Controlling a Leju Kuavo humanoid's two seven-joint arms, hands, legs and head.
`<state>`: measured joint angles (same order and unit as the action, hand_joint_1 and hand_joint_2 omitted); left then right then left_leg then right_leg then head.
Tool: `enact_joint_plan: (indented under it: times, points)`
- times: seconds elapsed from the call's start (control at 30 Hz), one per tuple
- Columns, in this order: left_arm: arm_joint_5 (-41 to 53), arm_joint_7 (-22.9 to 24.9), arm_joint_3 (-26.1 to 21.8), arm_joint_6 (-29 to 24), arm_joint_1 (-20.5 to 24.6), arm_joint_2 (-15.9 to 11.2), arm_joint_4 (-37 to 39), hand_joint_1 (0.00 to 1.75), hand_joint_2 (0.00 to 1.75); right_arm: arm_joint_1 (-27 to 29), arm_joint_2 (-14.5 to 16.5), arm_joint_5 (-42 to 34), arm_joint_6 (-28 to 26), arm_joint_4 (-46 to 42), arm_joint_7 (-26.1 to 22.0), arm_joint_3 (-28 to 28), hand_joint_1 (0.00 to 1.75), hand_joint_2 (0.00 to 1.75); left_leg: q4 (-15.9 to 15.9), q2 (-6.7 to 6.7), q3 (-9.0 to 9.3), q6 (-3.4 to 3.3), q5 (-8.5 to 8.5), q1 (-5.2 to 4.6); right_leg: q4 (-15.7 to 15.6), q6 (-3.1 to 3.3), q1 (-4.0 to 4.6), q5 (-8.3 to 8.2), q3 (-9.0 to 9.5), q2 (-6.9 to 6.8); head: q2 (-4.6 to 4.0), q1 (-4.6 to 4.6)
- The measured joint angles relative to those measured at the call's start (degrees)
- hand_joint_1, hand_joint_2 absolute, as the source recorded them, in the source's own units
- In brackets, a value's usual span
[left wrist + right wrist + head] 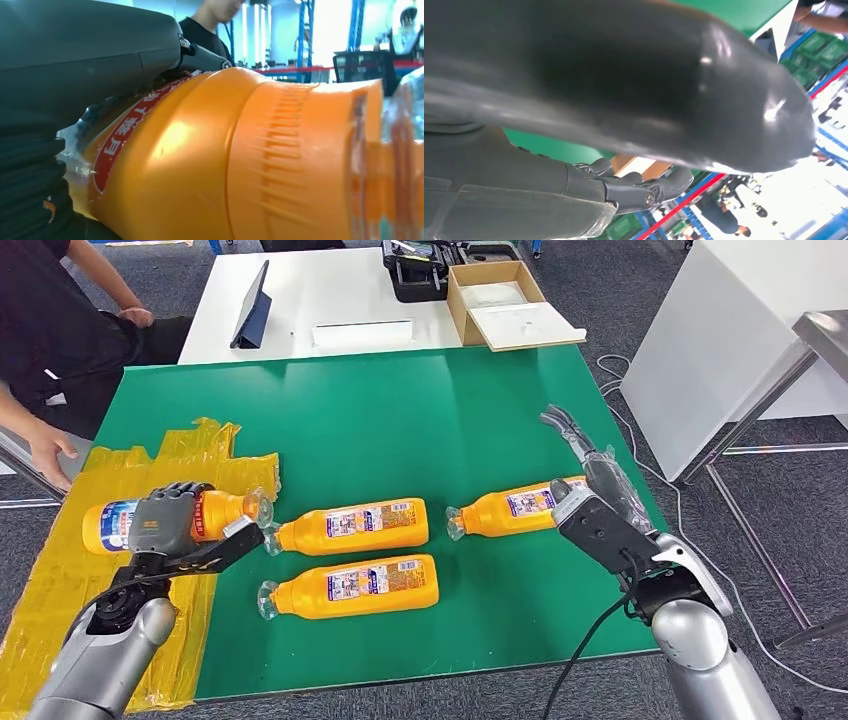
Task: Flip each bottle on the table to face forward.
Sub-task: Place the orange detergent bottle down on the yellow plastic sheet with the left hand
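Note:
Several orange bottles lie on their sides on the green table (420,410). My left hand (165,520) grips the leftmost bottle (108,525) around its middle, over the yellow taped patch; the left wrist view has that bottle (210,160) close up under my fingers (90,55). Two more bottles (352,525) (350,587) lie side by side in the middle, labels up, caps to the left. At the right lies another bottle (505,508). My right hand (592,495) hovers over its base end with fingers (565,425) stretched out away from me, holding nothing.
A person sits at the far left, one hand (50,452) near the table's corner. Behind the green table stands a white table with a tablet (250,308) and a cardboard box (500,302). Another white table (740,330) stands to the right.

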<state>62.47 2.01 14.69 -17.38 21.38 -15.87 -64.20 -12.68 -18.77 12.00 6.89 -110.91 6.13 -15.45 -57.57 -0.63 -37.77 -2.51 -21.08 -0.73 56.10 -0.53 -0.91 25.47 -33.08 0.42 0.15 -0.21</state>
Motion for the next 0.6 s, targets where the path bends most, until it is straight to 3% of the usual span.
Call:
enact_joint_plan:
  times: [0.07,0.33,0.6]
  points:
    - [0.6,0.0,1.3,-0.2,1.1,0.0,3.5,0.0,0.0,0.1,-0.4,-0.2,0.2,-0.5,-0.4,-0.8,0.0,0.0,0.0,0.0,0.0,0.0,0.0,0.0,0.0,0.0,0.0,0.0,0.0,0.0,0.0,0.01]
    - [-1.9,-1.0,3.5,-1.0,5.7,0.1,13.9,0.0,0.0,0.8,-1.5,0.8,0.3,-2.2,-0.2,-2.7,0.0,0.0,0.0,0.01,0.01,0.0,0.0,0.0,0.0,0.0,0.0,0.0,0.0,0.0,0.0,0.01]
    - [-3.5,-1.3,4.0,-1.1,7.1,0.5,17.1,0.0,0.0,1.3,-1.6,2.4,0.4,-2.9,0.9,-3.5,0.0,0.0,0.0,0.01,0.01,0.0,0.0,0.0,0.0,0.0,0.0,0.0,0.0,0.0,0.0,0.01]
